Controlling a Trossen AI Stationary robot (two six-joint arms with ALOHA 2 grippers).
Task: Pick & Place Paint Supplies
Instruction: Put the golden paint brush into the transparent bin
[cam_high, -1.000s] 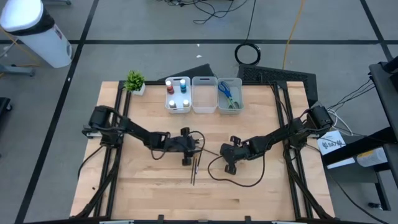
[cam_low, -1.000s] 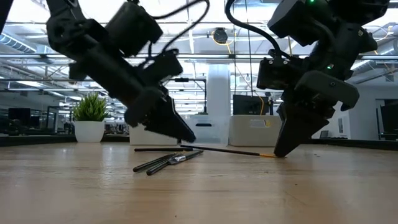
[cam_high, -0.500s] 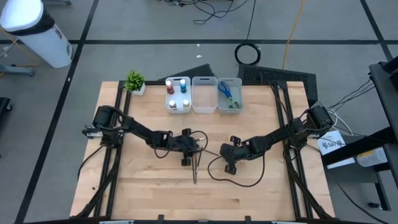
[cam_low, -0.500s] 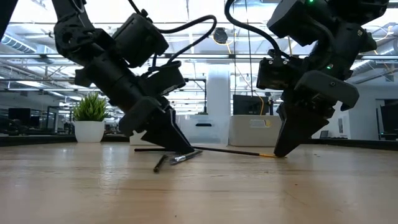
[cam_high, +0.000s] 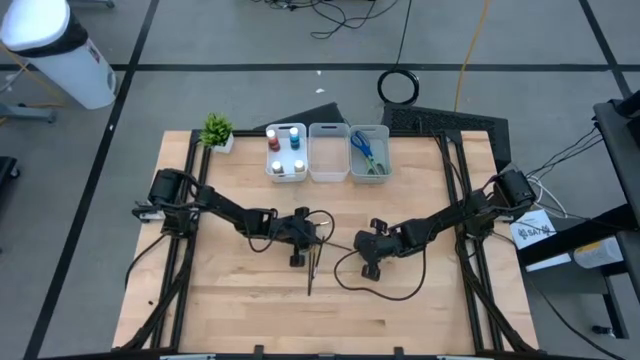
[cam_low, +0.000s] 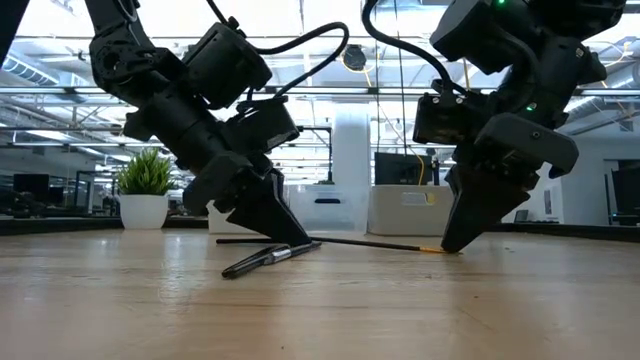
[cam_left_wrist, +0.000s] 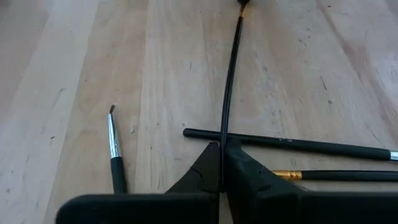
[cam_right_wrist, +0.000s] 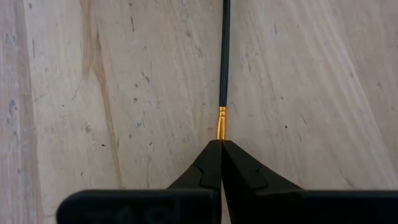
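Observation:
A thin black brush (cam_low: 370, 242) with a gold ferrule lies about level at the table's middle, between my two grippers. My left gripper (cam_left_wrist: 222, 177) is shut on its shaft. My right gripper (cam_right_wrist: 221, 144) is shut on its ferrule end. Whether the brush touches the wood I cannot tell. Three more brushes lie loose by the left gripper: one with a silver ferrule (cam_left_wrist: 114, 149), a black one (cam_left_wrist: 286, 144) under the held shaft, and one with a gold ferrule (cam_left_wrist: 336, 176). Paint bottles (cam_high: 285, 148) and scissors (cam_high: 367, 152) sit in bins at the far edge. My left gripper pinches the long brush's bare shaft (cam_left_wrist: 224, 138) between its two fingertips, toward the handle end. The fingers slant down from the table's left and lie along the shaft. The shaft runs on over another brush toward the right gripper. My right gripper pinches the same brush at its gold ferrule (cam_right_wrist: 221, 127), only with the fingertips. The fingers slant steeply down from the table's right, in line with the shaft. The brush stays about level at table height.
Three whitish bins (cam_high: 328, 152) stand in a row at the far edge, with a small potted plant (cam_high: 216, 130) to their left. A cable loops on the wood near the right gripper (cam_high: 385, 285). Bare wood stretches toward the near edge.
My left gripper has sunk a little, swung slightly toward the right gripper, and shut on the long brush's shaft. The loose brushes below it have been nudged and turned on the wood.

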